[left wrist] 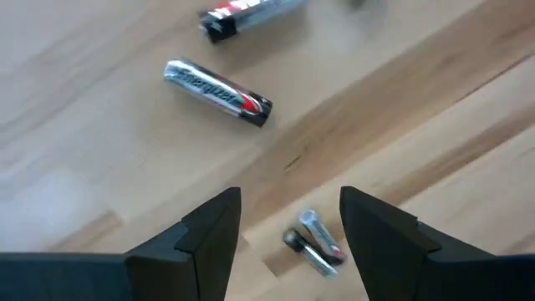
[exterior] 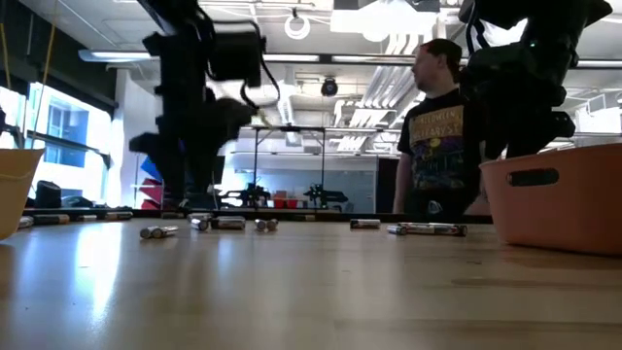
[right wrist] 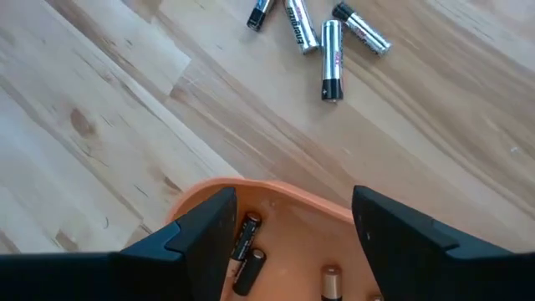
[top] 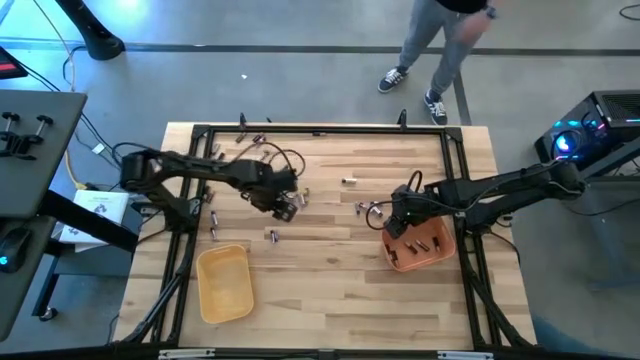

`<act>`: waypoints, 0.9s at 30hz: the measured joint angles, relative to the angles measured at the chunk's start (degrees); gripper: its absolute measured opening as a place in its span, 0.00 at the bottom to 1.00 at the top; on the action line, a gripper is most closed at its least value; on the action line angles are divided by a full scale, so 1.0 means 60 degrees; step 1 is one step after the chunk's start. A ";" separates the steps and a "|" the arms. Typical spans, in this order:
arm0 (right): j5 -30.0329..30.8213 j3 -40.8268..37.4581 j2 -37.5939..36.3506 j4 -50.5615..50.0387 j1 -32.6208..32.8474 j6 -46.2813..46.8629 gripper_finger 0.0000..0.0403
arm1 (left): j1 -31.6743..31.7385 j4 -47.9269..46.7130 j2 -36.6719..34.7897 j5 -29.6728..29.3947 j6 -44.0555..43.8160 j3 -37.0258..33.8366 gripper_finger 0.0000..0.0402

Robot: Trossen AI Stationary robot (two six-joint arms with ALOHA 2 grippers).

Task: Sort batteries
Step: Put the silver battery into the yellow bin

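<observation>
Two small batteries [left wrist: 313, 245] lie together on the desk [top: 330, 290] directly between the fingers of the left tool [left wrist: 288, 238], touching neither finger; the tool hangs over them with its jaws wide and nothing in them. Just ahead of that tool lies a silver cell [left wrist: 219, 92] with a black and red end, and beyond it another one [left wrist: 249, 12]. More batteries are strewn about the desk near the left tool, a few of them [top: 212, 215] off to its side toward the desk's left rail. The right tool [right wrist: 292, 230] is poised over the rim of the orange tray [right wrist: 276, 194], jaws wide and empty; below it, inside the tray, lie dark cells [right wrist: 245, 251]. Ahead of this tool, on the bare desk, four silver cells [right wrist: 322, 38] lie in a loose fan. The yellow tray [top: 224, 284] sits well apart from both tools, nearer the left one.
</observation>
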 joint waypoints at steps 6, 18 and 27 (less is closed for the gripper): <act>0.0206 0.0000 0.0018 0.0166 -0.0062 0.0013 0.58 | 0.0222 0.0035 -0.0398 -0.1497 -0.1543 -0.0138 0.50; 0.0034 0.0000 0.0022 0.0519 -0.0752 -0.0068 0.58 | 0.0516 0.1965 0.1622 -0.1377 -0.2254 -0.0211 0.50; -0.0005 0.0000 0.0025 0.0687 -0.0765 -0.0078 0.58 | 0.0087 0.1364 0.1559 -0.0661 -0.1717 -0.0204 0.50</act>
